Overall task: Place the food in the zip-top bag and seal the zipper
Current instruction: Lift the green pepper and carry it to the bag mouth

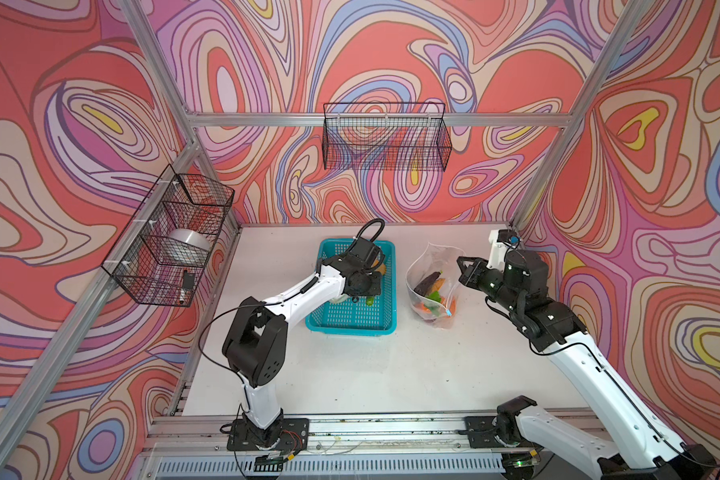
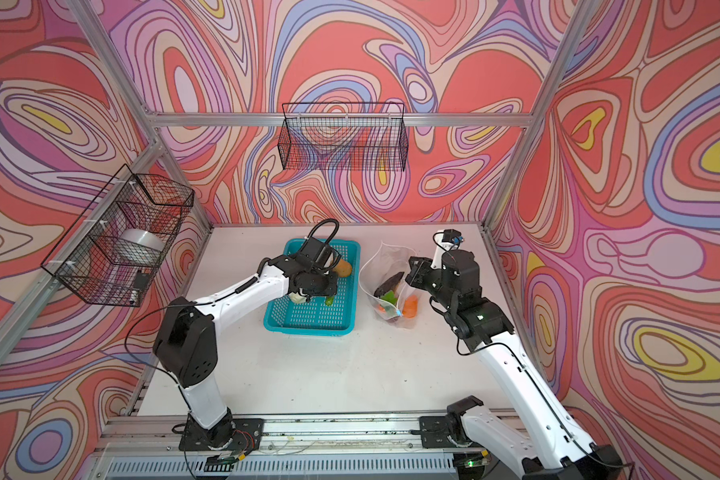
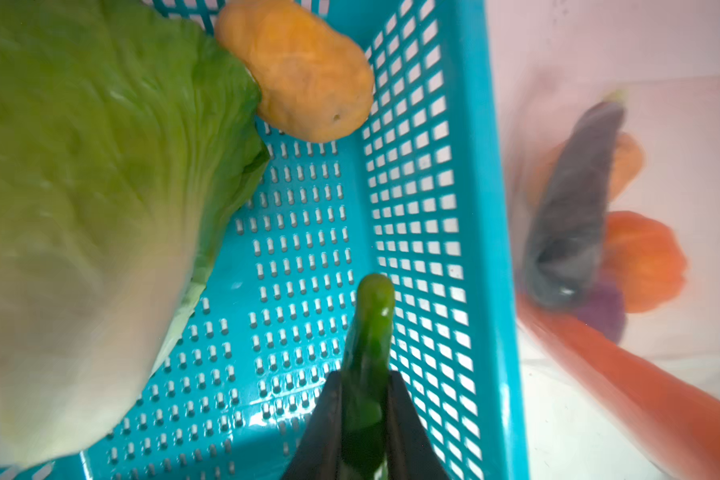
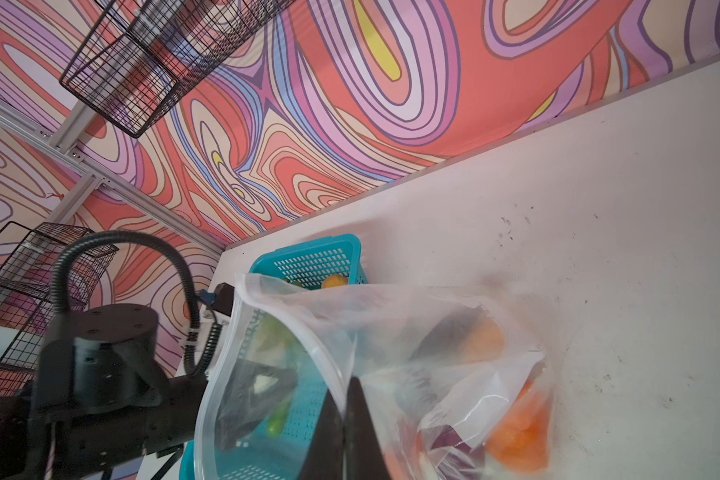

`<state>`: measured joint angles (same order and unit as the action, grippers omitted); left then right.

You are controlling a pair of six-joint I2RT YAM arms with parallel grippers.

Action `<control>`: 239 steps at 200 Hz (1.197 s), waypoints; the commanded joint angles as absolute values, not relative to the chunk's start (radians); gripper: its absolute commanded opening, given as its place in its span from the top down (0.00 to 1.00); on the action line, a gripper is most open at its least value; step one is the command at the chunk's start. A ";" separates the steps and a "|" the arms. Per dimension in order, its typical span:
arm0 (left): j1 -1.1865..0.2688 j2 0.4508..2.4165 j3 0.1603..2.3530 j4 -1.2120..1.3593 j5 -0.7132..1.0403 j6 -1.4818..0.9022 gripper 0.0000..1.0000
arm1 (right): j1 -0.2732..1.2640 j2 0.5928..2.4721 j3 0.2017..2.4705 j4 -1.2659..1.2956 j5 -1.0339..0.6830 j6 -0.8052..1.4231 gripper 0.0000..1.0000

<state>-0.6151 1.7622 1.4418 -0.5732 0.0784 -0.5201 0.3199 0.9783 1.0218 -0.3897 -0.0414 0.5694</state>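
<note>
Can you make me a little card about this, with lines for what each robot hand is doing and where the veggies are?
Left gripper: shut on a small green vegetable inside the basket
Right gripper: shut on the rim of the bag, holding it open
In basket: lettuce, potato
In bag: carrot, pumpkin, onion, dark vegetable
Bag mouth: open, not zipped

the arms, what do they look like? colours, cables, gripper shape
The left arm and right arm both have white tubular links between bulky black joint housings, on black base plates. Thin black cables run along each; a ribbed black hose arches over the left wrist. The left gripper and right gripper have flat, black, tapering fingers.
</note>
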 commanded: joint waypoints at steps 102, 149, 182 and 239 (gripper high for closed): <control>-0.737 1.456 1.453 -0.272 0.272 -0.592 0.80 | 0.319 0.967 1.003 -0.321 -0.034 0.584 1.00; -0.810 1.513 1.495 -0.124 0.345 -0.628 0.80 | 0.319 0.974 1.002 -0.308 -0.064 0.586 1.00; -0.829 1.593 1.580 -0.174 0.356 -0.583 0.80 | 0.319 0.969 0.999 -0.298 -0.089 0.586 1.00; -0.831 1.755 1.721 -0.361 0.354 -0.488 0.80 | 0.319 0.941 0.991 -0.300 -0.101 0.584 1.00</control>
<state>-0.8261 1.6966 1.6699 -0.2543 0.3405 -0.5453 0.3199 0.9707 1.0035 -0.3279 -0.0902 0.5858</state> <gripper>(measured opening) 0.202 0.042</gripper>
